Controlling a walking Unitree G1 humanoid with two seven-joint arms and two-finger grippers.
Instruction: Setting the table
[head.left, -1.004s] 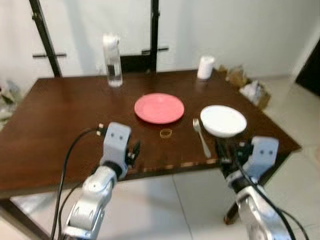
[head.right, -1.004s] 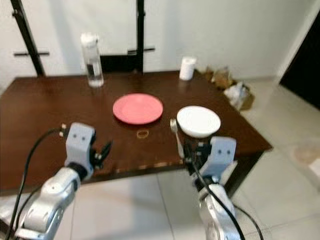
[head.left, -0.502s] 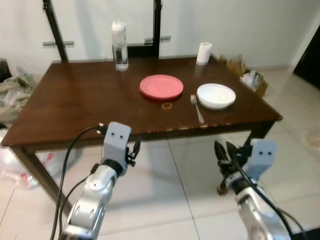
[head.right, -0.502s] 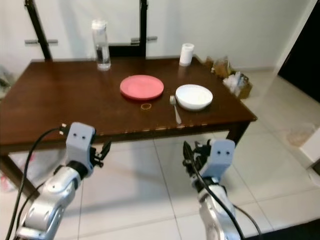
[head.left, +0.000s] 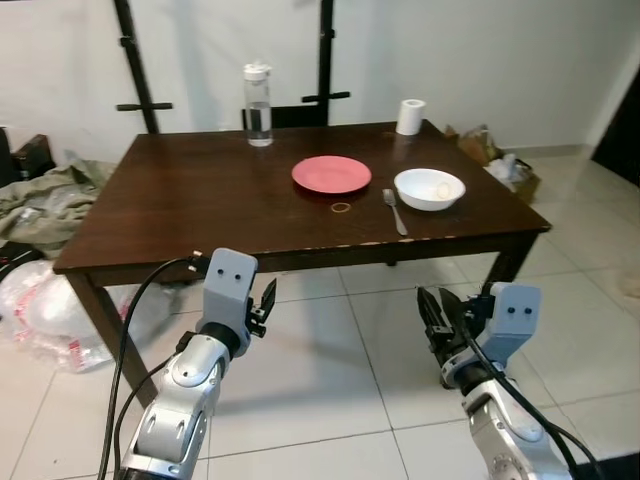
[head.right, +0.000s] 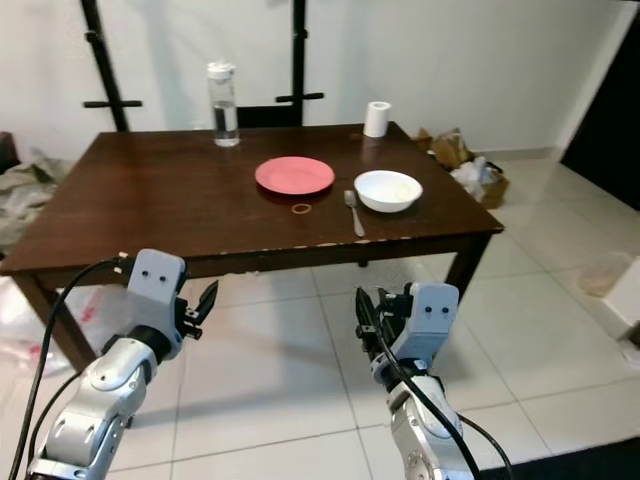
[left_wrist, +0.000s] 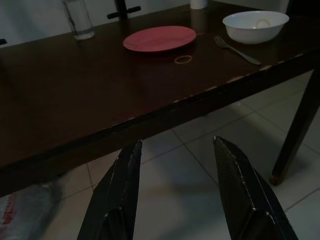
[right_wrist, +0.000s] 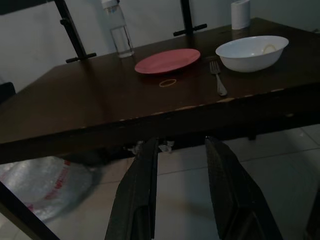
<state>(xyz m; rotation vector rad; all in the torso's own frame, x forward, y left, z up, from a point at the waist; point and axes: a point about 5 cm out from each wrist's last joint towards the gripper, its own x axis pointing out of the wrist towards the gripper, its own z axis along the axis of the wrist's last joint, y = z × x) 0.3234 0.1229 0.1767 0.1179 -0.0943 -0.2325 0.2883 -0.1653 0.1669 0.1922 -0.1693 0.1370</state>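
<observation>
On the dark wooden table (head.left: 190, 215) lie a pink plate (head.left: 331, 173), a white bowl (head.left: 429, 188) to its right, and a silver fork (head.left: 396, 212) between them. A small ring-shaped band (head.left: 341, 208) rests in front of the plate. Both arms are held low over the tiled floor, well short of the table's front edge. My left gripper (left_wrist: 180, 165) is open and empty. My right gripper (right_wrist: 182, 165) is open too, with nothing between its fingers.
A clear water bottle (head.left: 258, 92) and a white paper roll (head.left: 408, 117) stand at the table's far edge. Black stand poles (head.left: 136, 65) rise behind it. Clothes and plastic bags (head.left: 35, 265) lie on the floor to the left, clutter (head.left: 498, 165) to the right.
The whole view has pulled back from the table: it now appears farther off and smaller, with more floor showing. Both grippers stay open and empty.
</observation>
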